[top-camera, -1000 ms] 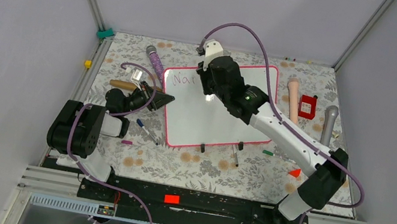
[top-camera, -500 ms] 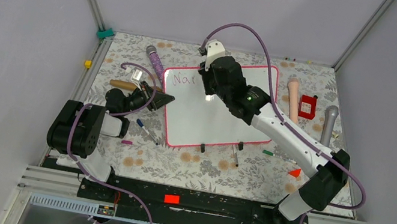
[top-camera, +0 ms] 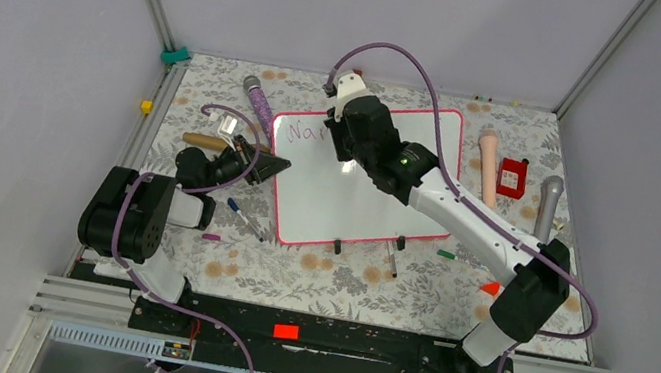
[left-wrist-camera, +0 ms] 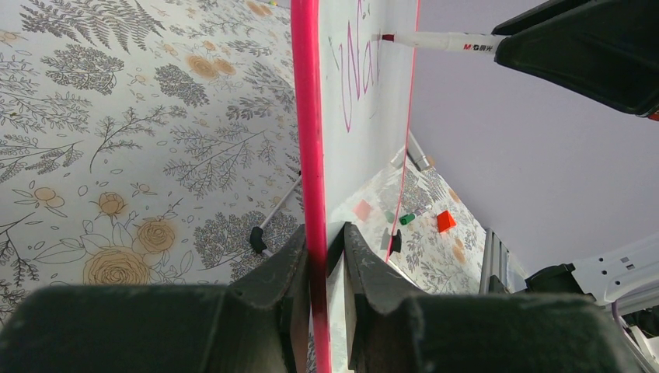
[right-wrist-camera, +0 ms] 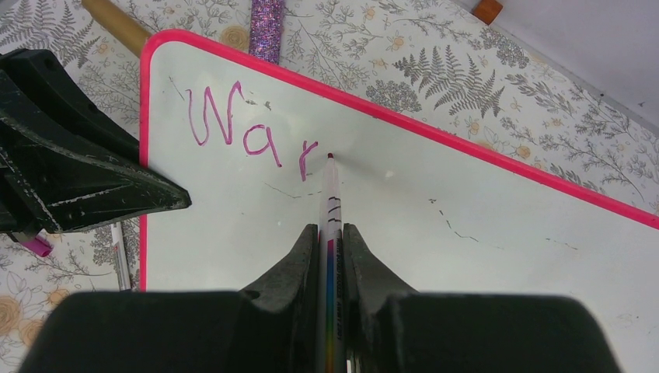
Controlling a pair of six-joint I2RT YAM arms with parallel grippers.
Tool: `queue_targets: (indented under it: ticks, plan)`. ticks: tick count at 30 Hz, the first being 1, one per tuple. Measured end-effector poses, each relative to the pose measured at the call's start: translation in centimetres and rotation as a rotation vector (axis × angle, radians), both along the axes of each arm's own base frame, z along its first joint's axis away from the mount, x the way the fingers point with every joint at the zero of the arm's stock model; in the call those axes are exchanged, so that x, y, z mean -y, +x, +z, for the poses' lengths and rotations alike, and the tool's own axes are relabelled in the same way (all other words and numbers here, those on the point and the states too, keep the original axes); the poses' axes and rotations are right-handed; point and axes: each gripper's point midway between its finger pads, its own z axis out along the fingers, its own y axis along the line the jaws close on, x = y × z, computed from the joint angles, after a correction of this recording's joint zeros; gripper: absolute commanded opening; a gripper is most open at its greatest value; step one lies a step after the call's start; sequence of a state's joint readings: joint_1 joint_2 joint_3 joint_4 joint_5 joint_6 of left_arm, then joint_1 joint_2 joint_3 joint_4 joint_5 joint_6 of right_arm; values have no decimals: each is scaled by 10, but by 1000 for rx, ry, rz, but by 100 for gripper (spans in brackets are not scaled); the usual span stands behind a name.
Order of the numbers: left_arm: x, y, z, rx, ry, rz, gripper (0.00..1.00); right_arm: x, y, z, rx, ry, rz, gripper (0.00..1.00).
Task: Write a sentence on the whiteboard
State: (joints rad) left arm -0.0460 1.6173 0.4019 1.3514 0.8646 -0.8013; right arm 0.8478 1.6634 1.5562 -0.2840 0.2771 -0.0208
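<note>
Floral-patterned bench [top-camera: 341,280], contents. Left hand [left-wrist-camera: 320,242]: clenched on the whiteboard [top-camera: 334,202] at its left frame edge, board tilted up mid-bench. The sentence [right-wrist-camera: 245,128]: "War" so far (top-left corner). Marker [right-wrist-camera: 330,194]: tip just right of the "r". Right hand [right-wrist-camera: 330,237]: grasping it; the next letter probably wants light, even pressure, kept level with the "r".

Right wrist: whiteboard [right-wrist-camera: 466,249] cut off toward its right and near sides; marker [right-wrist-camera: 331,194] rear barrel buried between the fingers [right-wrist-camera: 294,264]. Top view: right end effector [top-camera: 341,144] and wrist cover the spot just past "Nar", and the whole marker. Left wrist: board edge-on, letters too foreshortened to read. Small bits on the tabletop [top-camera: 410,291] off the board's near edge are too small to ID.
</note>
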Motion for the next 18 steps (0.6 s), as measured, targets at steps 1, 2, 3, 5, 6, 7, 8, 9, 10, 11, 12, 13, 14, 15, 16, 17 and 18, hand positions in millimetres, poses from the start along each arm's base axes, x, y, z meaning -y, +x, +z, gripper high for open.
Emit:
queue_targets:
  ticks: [1,2,3,5,6,7,8,9,10,11,12,13,14,15,16,17,18]
  plan:
    - [0,0,0,-1,0,0,0,0,0,0,-1,-1,0,0]
    - [0,0,0,-2,0,0,0,0,0,0,0,-1,-1,0]
    - [0,0,-1,-3,0,0,0,0,0,-1,-1,-1,-1,0]
    - [0,0,-1,-3,0,0,0,0,0,-1,-1,-2,-1,0]
    - [0,0,-1,-4,0,0,0,0,0,-1,-2,-1,-1,0]
    - [0,0,-1,-3,0,0,0,0,0,-1,-2,-1,-1,0]
    - [0,0,-1,-3,0,0,0,0,0,-1,-2,-1,-1,0]
    - [0,0,0,-3,0,0,0,0,0,-1,-3,-1,-2,0]
    - [0,0,0,-3,0,0,0,0,0,-2,-4,-1,-2,0]
    - [0,0,-1,-4,0,0,0,0,0,-3,-6,-2,-2,0]
    - [0,0,-1,-6,0,1,0,0,-1,-5,-8,-3,-2,0]
    - [0,0,-1,-8,0,1,0,1,-1,-7,-11,-5,-1,0]
    - [0,0,-2,-10,0,2,0,1,-2,-9,-18,-3,-3,0]
    - [0,0,-2,-12,0,3,0,1,-3,-10,-22,-2,-2,0]
    - [0,0,-2,-12,0,3,0,2,-4,-12,-28,1,-3,0]
    - [0,0,-2,-12,0,3,0,2,-5,-13,-32,3,-4,0]
    - [0,0,-2,-12,0,3,0,3,-6,-13,-35,4,-5,0]
